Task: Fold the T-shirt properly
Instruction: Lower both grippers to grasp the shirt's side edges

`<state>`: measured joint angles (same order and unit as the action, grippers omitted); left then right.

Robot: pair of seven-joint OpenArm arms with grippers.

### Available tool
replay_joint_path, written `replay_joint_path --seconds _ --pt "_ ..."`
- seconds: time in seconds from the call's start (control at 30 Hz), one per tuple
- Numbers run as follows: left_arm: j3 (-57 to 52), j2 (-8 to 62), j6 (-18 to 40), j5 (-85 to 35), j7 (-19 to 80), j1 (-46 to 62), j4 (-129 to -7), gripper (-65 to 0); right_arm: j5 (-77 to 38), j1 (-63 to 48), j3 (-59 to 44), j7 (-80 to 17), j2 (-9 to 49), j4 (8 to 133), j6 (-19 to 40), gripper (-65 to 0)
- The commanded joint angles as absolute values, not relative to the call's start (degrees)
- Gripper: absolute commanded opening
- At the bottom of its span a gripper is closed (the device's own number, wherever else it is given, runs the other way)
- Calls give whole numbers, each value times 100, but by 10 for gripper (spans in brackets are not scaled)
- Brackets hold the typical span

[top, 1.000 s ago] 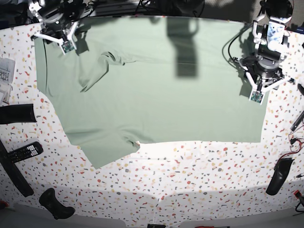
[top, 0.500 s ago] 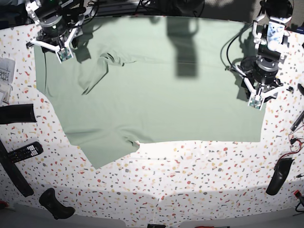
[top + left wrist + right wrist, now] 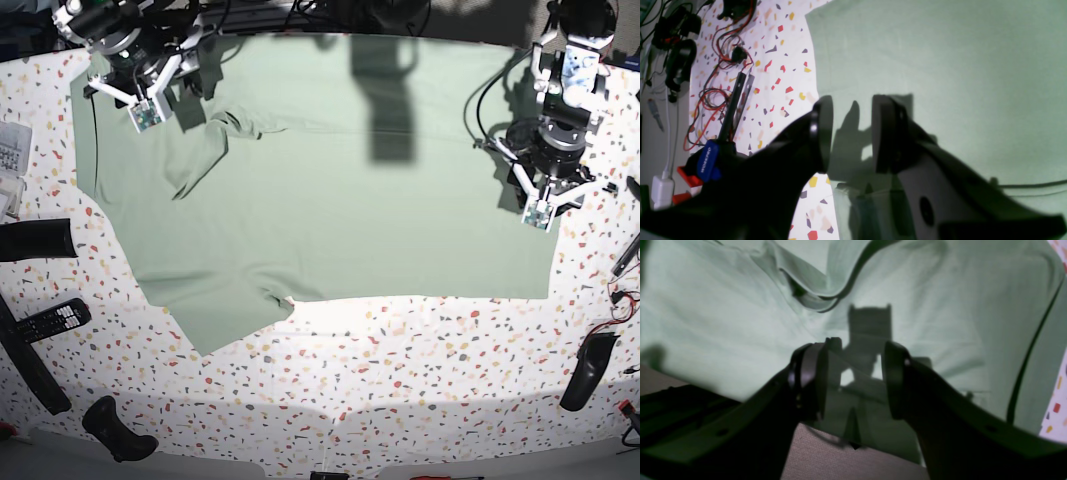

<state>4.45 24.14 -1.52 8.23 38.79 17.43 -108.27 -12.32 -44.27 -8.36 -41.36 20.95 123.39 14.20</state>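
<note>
The pale mint-green T-shirt lies spread flat over most of the speckled table. One sleeve is folded in at the upper left. My right gripper hovers over the shirt's upper left corner, open, with nothing between its fingers; a curled fabric fold lies just ahead of it. My left gripper stands open over the shirt's right edge. In the left wrist view its fingers straddle the cloth's edge with nothing gripped.
A remote and black tools lie at the table's left. A black handle sits front left, another black tool at right. Red wires and a blue-handled screwdriver lie beside the shirt's right edge.
My right gripper has shifted a little to the right and turned toward the folded sleeve. The left gripper has turned slightly over the right edge. The shirt has not moved.
</note>
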Motion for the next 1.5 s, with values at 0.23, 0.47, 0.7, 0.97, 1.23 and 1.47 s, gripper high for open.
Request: replay_joint_path --seconds 0.23,0.47,0.7,0.97,1.23,1.47 --pt "410 2477 -217 897 3809 1697 -10938 -473 -1715 -3905 -425 -4064 2143 12130 1669 -384" --pt "410 2477 -217 897 3806 1697 -10938 -473 -1651 -3120 246 -3990 2141 11605 1669 -384" --pt "410 2480 -217 897 3809 1697 -10938 -473 -1601 -1920 690 -3944 2141 11146 1669 -384" --pt "410 2480 -217 899 3802 1697 -10938 -473 -1498 -1310 869 -3879 2143 10997 1669 -384" --pt "410 2477 -231 899 3894 1002 -10938 -473 -1490 -989 860 -3688 2143 10997 1667 -383" --pt "410 2477 -862 897 3767 377 -10938 -471 -762 -937 860 -3837 2143 10997 1627 -325"
